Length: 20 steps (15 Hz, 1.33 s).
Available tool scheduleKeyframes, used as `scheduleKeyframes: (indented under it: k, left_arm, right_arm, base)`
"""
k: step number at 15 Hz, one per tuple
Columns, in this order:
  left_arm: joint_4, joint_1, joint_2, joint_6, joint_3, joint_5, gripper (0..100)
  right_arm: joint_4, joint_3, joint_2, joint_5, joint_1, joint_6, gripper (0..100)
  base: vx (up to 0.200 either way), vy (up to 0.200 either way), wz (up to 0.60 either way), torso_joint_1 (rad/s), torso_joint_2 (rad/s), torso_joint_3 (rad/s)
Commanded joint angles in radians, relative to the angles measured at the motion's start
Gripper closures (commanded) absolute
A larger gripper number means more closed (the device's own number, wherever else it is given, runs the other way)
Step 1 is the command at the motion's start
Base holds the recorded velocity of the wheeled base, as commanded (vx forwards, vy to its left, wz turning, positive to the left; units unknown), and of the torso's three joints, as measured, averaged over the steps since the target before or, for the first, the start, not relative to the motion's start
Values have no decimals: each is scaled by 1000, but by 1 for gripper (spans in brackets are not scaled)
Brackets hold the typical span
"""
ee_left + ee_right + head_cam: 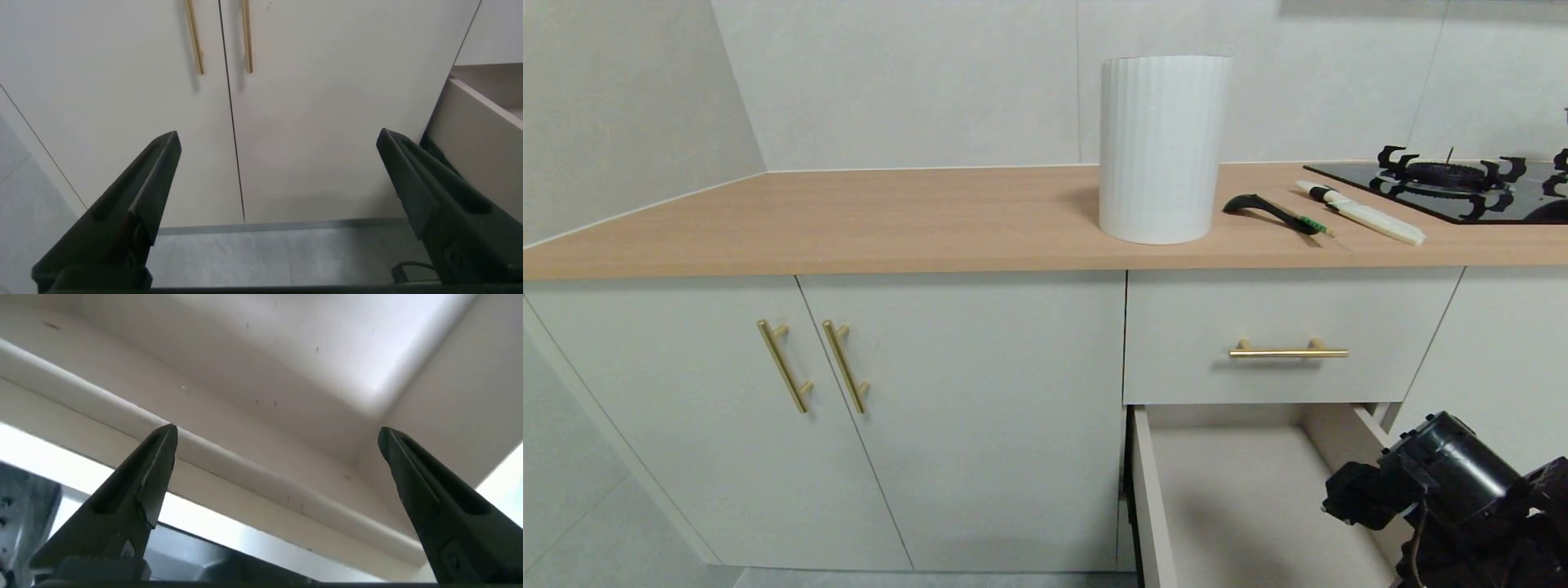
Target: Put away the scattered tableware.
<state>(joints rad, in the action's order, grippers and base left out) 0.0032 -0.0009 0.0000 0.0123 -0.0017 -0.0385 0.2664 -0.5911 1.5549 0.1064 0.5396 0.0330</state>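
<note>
Black-handled utensil & white utensil lie flat on counter, well above R gripper. Long axes approx parallel, slanting back-left to front-right; black one's head twd white canister. R gripper wide open, empty, over open drawer. L gripper wide open, empty, facing cabinet doors.

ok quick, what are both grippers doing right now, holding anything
Black left gripper: open, empty.
Black right gripper: open, empty.
</note>
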Motion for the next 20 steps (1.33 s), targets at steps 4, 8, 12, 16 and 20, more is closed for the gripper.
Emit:
scheduleKeyframes:
  k: [4, 8, 12, 16, 20]
  left_arm:
    - [0, 1, 0, 0, 0, 0, 0]
    - [0, 1, 0, 0, 0, 0, 0]
    - [0, 1, 0, 0, 0, 0, 0]
    - [0, -1, 0, 0, 0, 0, 0]
    - [0, 1, 0, 0, 0, 0, 0]
  right_arm:
    - [-6, -23, -29, 3, 0, -5, 0]
    - [-42, -98, -22, -7, -27, -156, 0]
    - [-58, -184, -82, -8, -59, -344, 0]
    - [-128, -176, -87, -1, -64, -344, 0]
    - [-131, -177, -87, 1, -64, -343, 0]
  base:
    - [0, 0, 0, 0, 0, 0]
    - [0, 0, 0, 0, 0, 0]
    - [0, 0, 0, 0, 0, 0]
    - [0, 0, 0, 0, 0, 0]
    - [0, 0, 0, 4, -21, -8]
